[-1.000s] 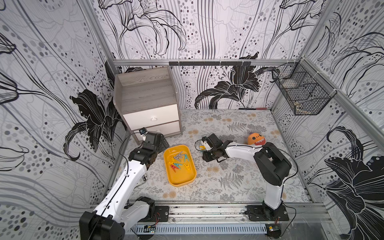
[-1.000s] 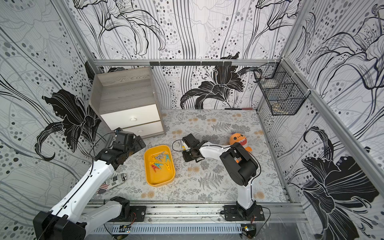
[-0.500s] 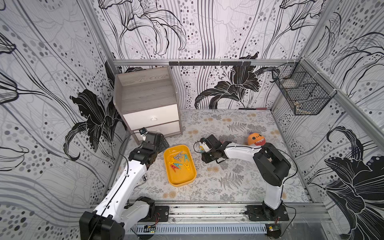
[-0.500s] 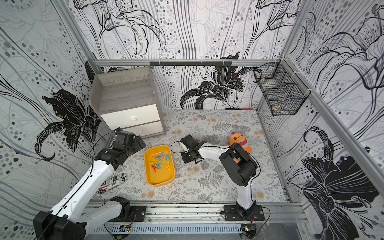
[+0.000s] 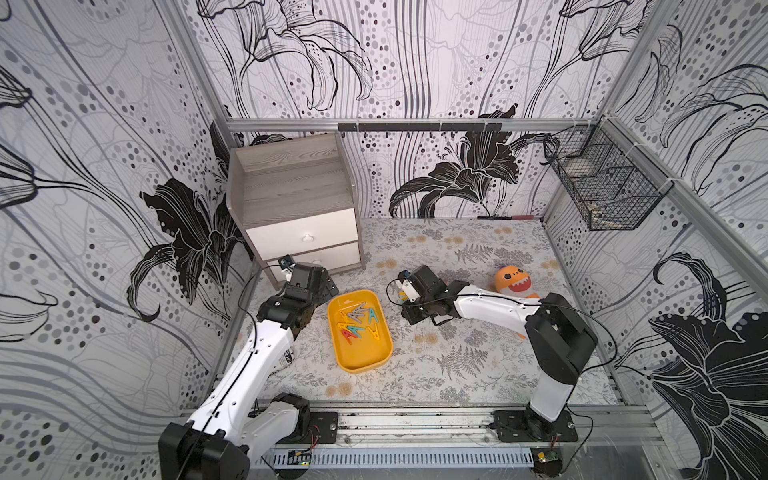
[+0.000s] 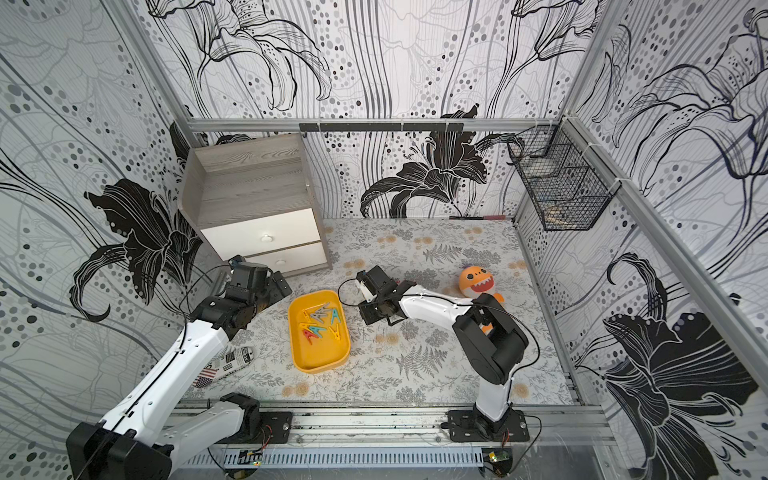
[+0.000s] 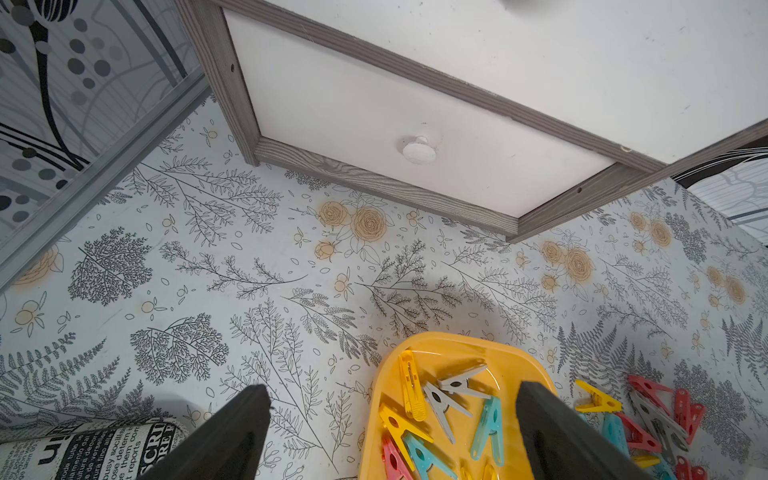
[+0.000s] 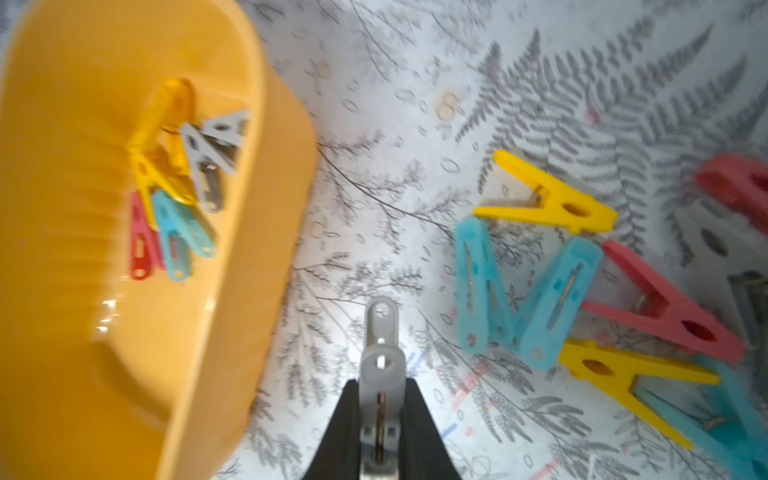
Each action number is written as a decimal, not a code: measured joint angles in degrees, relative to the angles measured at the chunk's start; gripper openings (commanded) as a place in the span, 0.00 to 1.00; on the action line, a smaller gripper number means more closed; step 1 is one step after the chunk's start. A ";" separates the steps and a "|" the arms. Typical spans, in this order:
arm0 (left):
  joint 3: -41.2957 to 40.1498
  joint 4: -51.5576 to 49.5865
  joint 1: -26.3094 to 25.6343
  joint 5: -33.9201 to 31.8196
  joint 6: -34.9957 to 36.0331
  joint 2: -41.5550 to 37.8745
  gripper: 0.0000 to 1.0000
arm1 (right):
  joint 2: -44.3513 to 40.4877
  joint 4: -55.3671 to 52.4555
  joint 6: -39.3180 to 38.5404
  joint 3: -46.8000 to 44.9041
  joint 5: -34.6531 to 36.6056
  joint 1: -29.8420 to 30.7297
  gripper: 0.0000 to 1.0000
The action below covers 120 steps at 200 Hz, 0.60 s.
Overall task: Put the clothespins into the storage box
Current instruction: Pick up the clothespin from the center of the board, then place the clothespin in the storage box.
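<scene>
Between the fingers of the right gripper [image 8: 381, 384], just right of the storage box [image 8: 282, 187], a grey clothespin [image 8: 380, 353] is pinched edge-on approx. at its spring, its holed end sticking out past the tips. Whether it is clear of the mat [image 8: 374, 232] can't be told; the view is blurred. The loose clothespins [image 8: 536, 266] (yellow, teal, red) lie heaped on the mat further right, near the box wall but apart from it. The stored clothespins [image 5: 357, 322] sit in the box's far half; the near half is bare. The left gripper [image 7: 392, 386] hangs at the box's far-left corner, in front of the drawer cabinet [image 7: 374, 104], fingers spread wide and empty. Recommendation: raise the pin above rim height before moving left, since the protruding end could catch the wall. Hold pressure steady, as the grip is narrow and the pin may twist. Release low over the bare near half, away from the left arm.
</scene>
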 measured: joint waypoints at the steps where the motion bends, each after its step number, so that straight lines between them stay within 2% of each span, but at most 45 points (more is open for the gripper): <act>1: 0.00 0.02 0.00 0.00 0.00 0.00 0.97 | -0.07 0.02 0.00 0.11 0.00 0.11 0.17; 55: 0.00 0.04 0.00 -0.02 -0.02 0.31 0.97 | 0.68 0.33 0.44 8.22 -1.03 9.62 0.16; 120: 0.09 0.04 1.57 0.28 -0.13 0.48 0.97 | 13.90 1.27 1.97 12.61 -4.46 15.12 0.16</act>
